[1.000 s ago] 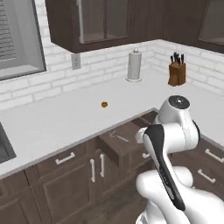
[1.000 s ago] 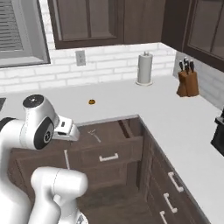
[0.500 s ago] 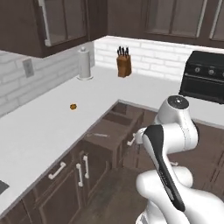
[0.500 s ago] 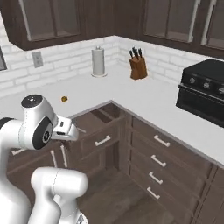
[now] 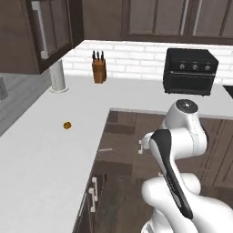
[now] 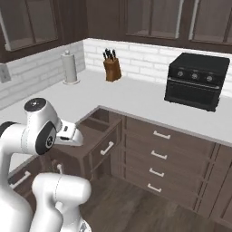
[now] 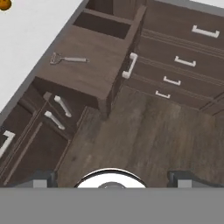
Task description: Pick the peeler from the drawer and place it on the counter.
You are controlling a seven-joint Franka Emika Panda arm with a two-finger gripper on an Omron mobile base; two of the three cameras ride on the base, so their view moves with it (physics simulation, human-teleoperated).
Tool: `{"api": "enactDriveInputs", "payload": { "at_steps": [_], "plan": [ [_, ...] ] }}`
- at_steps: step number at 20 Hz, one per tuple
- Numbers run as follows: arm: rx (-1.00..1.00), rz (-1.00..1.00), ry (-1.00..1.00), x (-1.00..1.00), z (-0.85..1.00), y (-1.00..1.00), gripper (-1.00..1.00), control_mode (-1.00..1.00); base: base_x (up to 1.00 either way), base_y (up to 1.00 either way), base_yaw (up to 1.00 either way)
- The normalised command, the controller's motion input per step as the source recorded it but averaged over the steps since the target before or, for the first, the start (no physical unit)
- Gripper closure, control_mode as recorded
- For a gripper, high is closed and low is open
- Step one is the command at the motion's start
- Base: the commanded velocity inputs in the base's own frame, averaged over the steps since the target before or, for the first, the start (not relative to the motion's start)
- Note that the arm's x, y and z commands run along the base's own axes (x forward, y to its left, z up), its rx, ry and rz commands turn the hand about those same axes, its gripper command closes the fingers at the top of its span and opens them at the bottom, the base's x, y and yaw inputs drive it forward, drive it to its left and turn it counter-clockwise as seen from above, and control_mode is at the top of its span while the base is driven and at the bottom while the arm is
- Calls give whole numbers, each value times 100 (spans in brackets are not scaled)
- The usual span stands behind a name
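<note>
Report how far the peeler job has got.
Done: the drawer is pulled open. In hand: nothing; the peeler lies on the drawer floor, and the claw is well short of it, above the floor. Left: reach in, grasp the peeler, lift it and set it on the counter.

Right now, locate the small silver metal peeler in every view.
Left base view: thin silver metal peeler on the open dark wooden drawer's floor, left of centre.
Right base view: I cannot make it out.
Hand view: peeler, upper left.
Shared landmark: drawer beside the white counter edge.
</note>
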Motion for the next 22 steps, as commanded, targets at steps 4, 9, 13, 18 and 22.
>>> {"api": "enactDriveInputs", "payload": {
  "at_steps": [4, 9, 13, 18, 22],
  "plan": [
    [0, 0, 0, 0, 0, 0, -100, 100, 44, 59, -31],
    [0, 0, 0, 0, 0, 0, -100, 100, 53, 18, -23],
    [0, 0, 0, 0, 0, 0, -100, 100, -11, 51, -20],
    [3, -6, -3, -3, -19, 0, -100, -100, -16, 7, -3],
    [1, 0, 3, 89, -23, -40, -100, -100, 0, 0, 0]
  ]
}}
